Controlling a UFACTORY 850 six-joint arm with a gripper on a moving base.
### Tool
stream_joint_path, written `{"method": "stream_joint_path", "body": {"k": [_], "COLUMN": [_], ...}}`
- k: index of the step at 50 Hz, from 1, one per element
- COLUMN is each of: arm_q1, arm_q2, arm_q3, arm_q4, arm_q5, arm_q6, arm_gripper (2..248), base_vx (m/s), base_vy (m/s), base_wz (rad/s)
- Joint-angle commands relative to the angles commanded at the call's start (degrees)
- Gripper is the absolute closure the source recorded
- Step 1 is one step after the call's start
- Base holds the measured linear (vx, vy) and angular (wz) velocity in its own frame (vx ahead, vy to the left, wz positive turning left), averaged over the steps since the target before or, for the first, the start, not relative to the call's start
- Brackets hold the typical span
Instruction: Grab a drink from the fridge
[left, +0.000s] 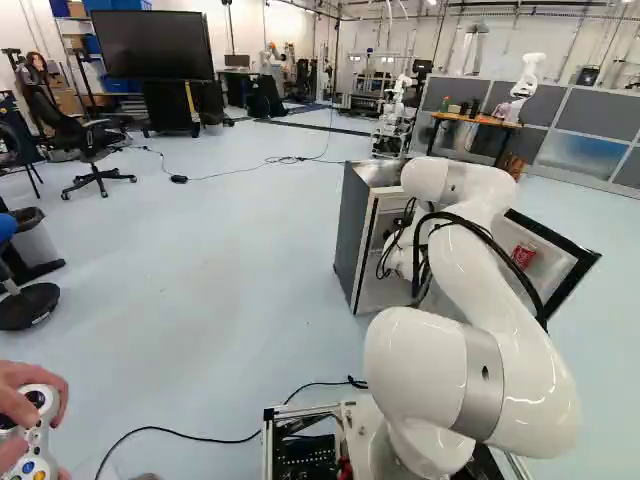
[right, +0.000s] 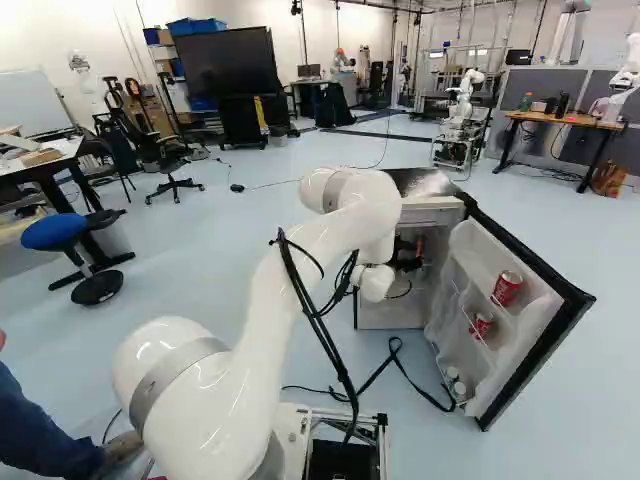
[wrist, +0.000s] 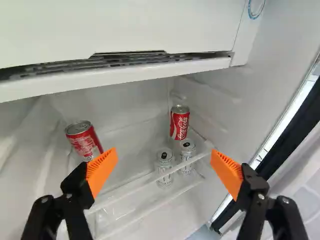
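Inside one fridge (left: 352, 235): two red cans (wrist: 89, 142), two pale cans (wrist: 164, 160). On its door (right: 545, 345): two further red cans (right: 507, 288). One pincer (right: 408, 262), fingers apart.

Cans (wrist: 180, 124) — in fridge (left: 352, 230) and door (right: 522, 350)

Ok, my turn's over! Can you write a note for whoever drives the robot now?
Pincer: open, empty, inside the fridge.
Drinks: red cans and silver cans ahead of it; more red cans in the door.
Done: door open, pincer in.
Left: grab one drink, then probably bring it out.
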Motion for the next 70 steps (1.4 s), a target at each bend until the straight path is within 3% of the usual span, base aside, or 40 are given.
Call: {"method": "stream_joint_path", "body": {"k": [70], "arm_q1": [-0.7], "arm_q2": [-7.4], "arm_q3": [-12.9], "arm_q4": [3.8], "arm_q5": [-7.2], "arm_q6": [0.0], "arm_gripper": [3], "base_vx": [0.000], "base_vy": [0.000], "base_wz": [0.000]}}
